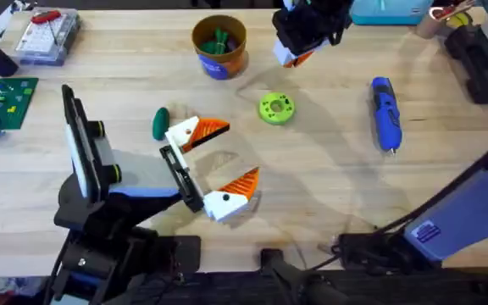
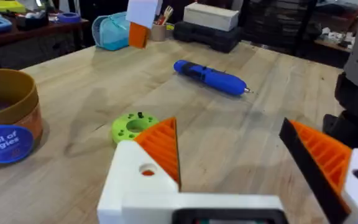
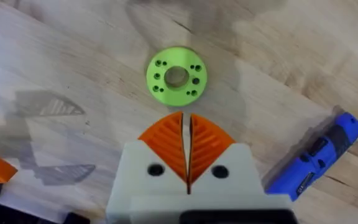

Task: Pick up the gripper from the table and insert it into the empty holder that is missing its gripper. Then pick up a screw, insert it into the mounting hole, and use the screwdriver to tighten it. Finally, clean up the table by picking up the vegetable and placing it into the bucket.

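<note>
So closest to us is the left arm's bulky dark base down at the near edge, and its left gripper [image 1: 219, 165] is hanging over the middle of the table with the white fingers and orange pads spread wide apart, nothing between them. Just beyond its far finger sits the vegetable [image 1: 160, 123], the little dark-green oval, lying on the bare wood and near that finger without clearly touching it. Moving right, the bucket [image 1: 219, 46] is at the far side with something green already inside, well apart from the vegetable, so we've got a decent carry ahead. Then the lime-green disc [image 1: 276, 108] sits between the two arms, with a tiny dark thing on its rim in the left wrist view that we can't make out. The right gripper [image 3: 186, 152] is up high over the disc, pads pressed together, holding nothing. Furthest right, the screwdriver [image 1: 385, 113] lies flat on the table on its own. What worries us: that veggie is small, smooth and rounded, so an off-center pinch could squirt it sideways. A low sweep by the open left fingers could also knock it away, or bump the disc. And dropping it short of the bucket rim is pretty plausible too.
</note>
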Action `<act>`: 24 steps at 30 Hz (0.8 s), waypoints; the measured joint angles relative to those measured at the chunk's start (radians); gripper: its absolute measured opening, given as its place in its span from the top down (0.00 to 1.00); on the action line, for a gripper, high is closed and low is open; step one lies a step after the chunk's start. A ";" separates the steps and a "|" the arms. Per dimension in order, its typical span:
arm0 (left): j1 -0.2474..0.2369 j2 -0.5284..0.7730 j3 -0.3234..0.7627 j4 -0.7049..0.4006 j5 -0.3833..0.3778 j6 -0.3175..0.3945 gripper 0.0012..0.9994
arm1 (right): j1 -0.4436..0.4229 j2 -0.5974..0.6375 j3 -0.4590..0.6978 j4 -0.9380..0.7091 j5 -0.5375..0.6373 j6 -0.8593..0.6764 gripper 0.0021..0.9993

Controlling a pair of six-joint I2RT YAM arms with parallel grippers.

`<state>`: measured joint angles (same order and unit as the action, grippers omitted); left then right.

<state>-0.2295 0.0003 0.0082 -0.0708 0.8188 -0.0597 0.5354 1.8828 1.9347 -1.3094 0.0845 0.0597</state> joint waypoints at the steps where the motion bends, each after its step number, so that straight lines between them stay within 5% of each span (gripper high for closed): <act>1: 0.000 0.000 0.000 0.000 0.000 0.000 0.01 | 0.000 0.000 0.000 0.000 0.000 0.000 1.00; 17: 0.000 0.000 0.000 0.000 0.000 0.000 0.01 | 0.000 0.000 0.000 -0.035 0.000 0.001 0.98; 19: 0.000 0.000 0.000 0.000 0.000 0.000 0.01 | 0.000 0.000 0.000 -0.036 0.000 0.003 0.80; 24: 0.000 0.000 0.000 0.000 0.000 0.000 0.01 | 0.000 0.000 0.000 -0.049 0.000 -0.001 0.07</act>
<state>-0.2295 0.0002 0.0082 -0.0708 0.8188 -0.0598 0.5354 1.8828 1.9347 -1.3585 0.0848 0.0589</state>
